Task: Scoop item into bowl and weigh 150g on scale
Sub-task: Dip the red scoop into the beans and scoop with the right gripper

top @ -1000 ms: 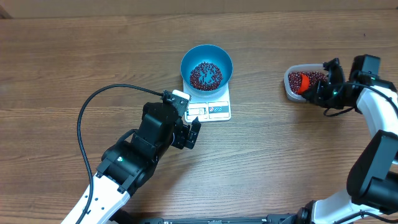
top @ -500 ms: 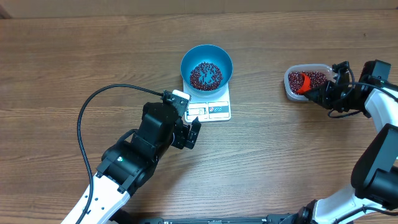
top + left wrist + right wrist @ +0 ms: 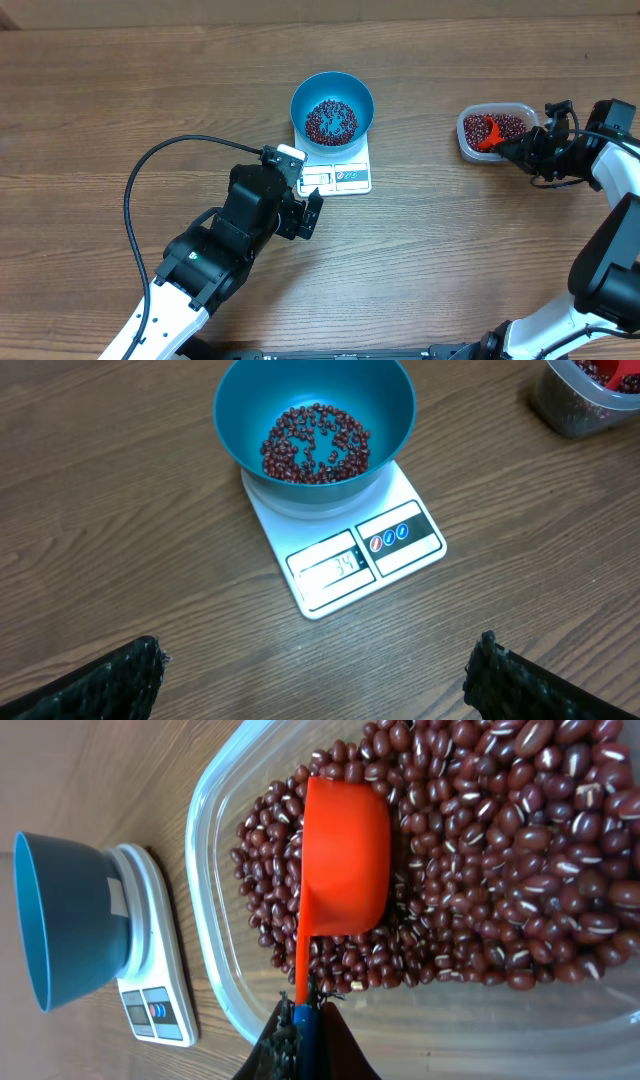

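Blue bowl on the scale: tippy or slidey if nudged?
Probably light: plastic-looking bowl, only a shallow layer of beans. Likely slides on the smooth scale top. Base looks narrower than rim, so a rim push might rock it.

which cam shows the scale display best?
Left wrist: the scale sits centred, its display facing the camera with digits visible. Overhead shows it small, partly under the blue bowl, display unreadable. Right wrist shows it sideways near the frame edge, unreadable too.
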Motion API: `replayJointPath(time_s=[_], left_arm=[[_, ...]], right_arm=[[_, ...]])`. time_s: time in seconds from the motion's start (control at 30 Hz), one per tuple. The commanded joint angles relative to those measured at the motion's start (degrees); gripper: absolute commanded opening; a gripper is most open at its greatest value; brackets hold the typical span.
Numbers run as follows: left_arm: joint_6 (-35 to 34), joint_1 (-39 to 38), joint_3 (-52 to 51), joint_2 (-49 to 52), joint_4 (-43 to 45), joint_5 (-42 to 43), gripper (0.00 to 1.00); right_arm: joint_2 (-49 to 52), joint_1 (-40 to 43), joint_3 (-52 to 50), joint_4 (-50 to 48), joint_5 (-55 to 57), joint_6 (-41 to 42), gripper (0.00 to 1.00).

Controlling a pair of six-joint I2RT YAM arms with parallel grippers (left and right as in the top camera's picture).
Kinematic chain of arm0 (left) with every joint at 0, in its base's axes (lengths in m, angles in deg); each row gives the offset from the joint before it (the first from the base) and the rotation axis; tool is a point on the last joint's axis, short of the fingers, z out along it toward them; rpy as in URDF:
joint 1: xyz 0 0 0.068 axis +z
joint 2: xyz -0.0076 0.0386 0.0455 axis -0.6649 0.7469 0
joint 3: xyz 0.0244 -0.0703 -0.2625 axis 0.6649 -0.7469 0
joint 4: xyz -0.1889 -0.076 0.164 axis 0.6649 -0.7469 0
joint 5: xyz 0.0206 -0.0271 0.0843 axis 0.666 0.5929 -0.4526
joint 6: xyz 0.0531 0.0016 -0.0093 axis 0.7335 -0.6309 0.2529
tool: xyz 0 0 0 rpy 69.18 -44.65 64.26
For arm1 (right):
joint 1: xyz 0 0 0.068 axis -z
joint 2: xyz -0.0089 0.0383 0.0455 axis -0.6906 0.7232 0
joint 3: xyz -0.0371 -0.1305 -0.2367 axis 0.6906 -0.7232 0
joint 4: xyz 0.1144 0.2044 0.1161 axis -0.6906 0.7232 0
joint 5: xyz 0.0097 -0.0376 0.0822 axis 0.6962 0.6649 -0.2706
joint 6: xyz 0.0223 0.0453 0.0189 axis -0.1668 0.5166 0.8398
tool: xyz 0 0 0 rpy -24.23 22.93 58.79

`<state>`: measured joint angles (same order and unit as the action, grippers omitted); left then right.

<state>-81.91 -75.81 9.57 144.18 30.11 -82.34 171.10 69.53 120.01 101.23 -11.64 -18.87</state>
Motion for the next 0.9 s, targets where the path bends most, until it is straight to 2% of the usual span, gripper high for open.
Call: replayJointPath(time_s=[0.0,0.5,0.87], left_arm=[[0.8,-0.1,-0.2,-0.9,0.3,-0.6,1.0],[0.8,-0.1,-0.2,-0.9,0.4,-0.6,1.0],[0.8,-0.1,-0.2,-0.9,0.3,-0.6,1.0]], right_arm=[[4.5,-0.4,0.5,-0.9,3.7,1.4,0.04],[5.6,-0.3,0.5,-3.0,8.4,4.0,0.04],[5.6,-0.2,0.5,-3.2,2.5,2.4,0.04]])
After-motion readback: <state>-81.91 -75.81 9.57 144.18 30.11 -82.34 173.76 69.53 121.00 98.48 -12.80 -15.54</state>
